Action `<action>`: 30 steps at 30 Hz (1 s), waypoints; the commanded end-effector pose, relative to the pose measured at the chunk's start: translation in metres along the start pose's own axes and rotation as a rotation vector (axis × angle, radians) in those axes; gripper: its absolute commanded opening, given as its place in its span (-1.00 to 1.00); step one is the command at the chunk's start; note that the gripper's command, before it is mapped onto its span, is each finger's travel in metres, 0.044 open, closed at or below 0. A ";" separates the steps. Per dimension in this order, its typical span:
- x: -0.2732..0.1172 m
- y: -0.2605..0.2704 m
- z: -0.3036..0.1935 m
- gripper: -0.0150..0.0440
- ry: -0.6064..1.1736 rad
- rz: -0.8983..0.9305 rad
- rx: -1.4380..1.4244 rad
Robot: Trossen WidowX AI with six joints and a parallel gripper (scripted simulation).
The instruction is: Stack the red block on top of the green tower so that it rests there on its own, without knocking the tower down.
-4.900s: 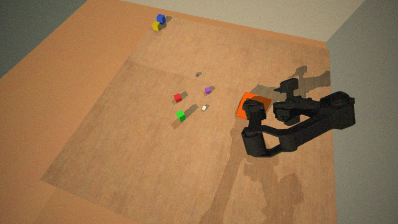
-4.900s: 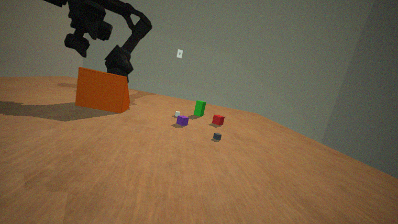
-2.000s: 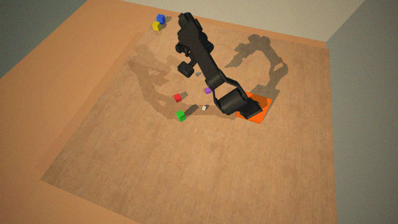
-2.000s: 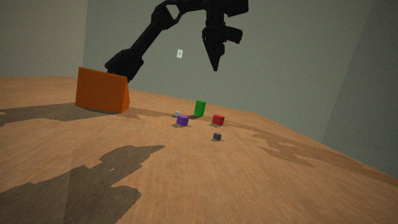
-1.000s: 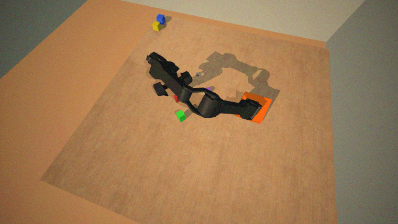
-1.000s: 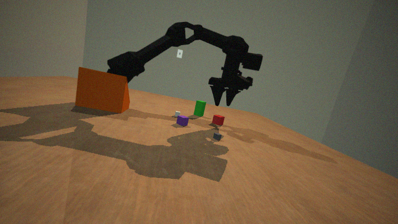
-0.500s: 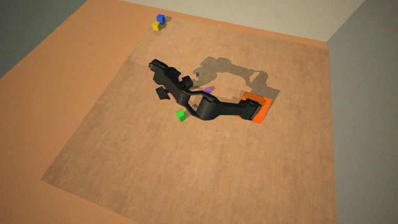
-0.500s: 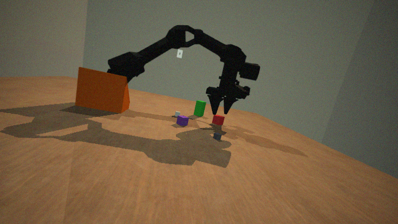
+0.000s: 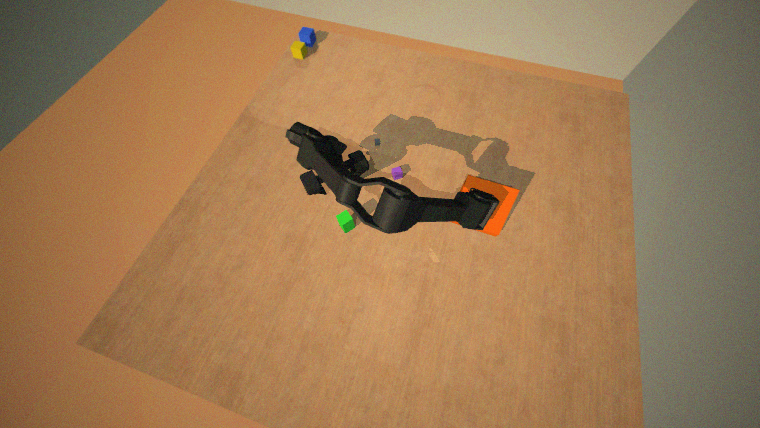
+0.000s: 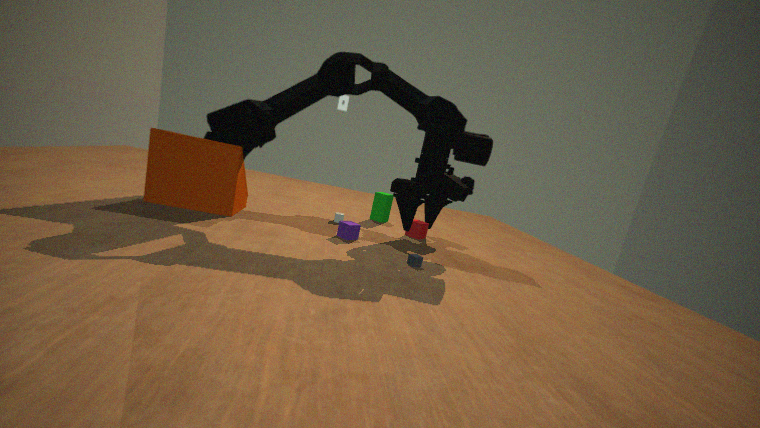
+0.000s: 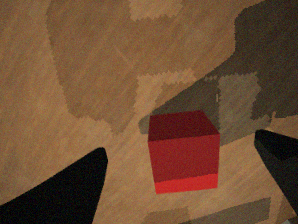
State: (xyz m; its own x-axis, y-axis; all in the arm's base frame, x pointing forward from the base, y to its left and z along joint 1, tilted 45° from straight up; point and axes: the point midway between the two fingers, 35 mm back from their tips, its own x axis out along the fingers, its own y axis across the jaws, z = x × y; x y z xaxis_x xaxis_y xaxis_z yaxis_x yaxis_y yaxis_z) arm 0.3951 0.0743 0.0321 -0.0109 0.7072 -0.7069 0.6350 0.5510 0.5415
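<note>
On the wooden table [image 10: 265,340], bordered by an orange floor [image 9: 106,132] and grey walls [image 10: 531,79], the red block [image 10: 416,229] sits between the wide-open gripper [image 10: 419,219] fingers, held by nothing. Just beside it stands the green tower [image 10: 381,206], upright, near a purple cube [image 10: 348,230].

Dim, warm light casts the arm's [image 10: 340,90] broad, jagged-edged shadow across the counter [image 10: 265,345], with no glare, and all three views look coarse and grainy.
</note>
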 end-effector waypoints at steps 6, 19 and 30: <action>0.009 0.000 -0.001 1.00 0.005 0.001 0.005; 0.008 0.000 -0.001 0.64 0.005 0.001 0.005; 0.008 0.000 -0.001 -0.07 0.005 0.001 0.005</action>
State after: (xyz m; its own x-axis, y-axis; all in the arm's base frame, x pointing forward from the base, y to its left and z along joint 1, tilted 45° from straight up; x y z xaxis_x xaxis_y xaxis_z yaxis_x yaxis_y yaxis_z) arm 0.3938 0.0801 0.0268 -0.0137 0.7089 -0.7052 0.6361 0.5503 0.5409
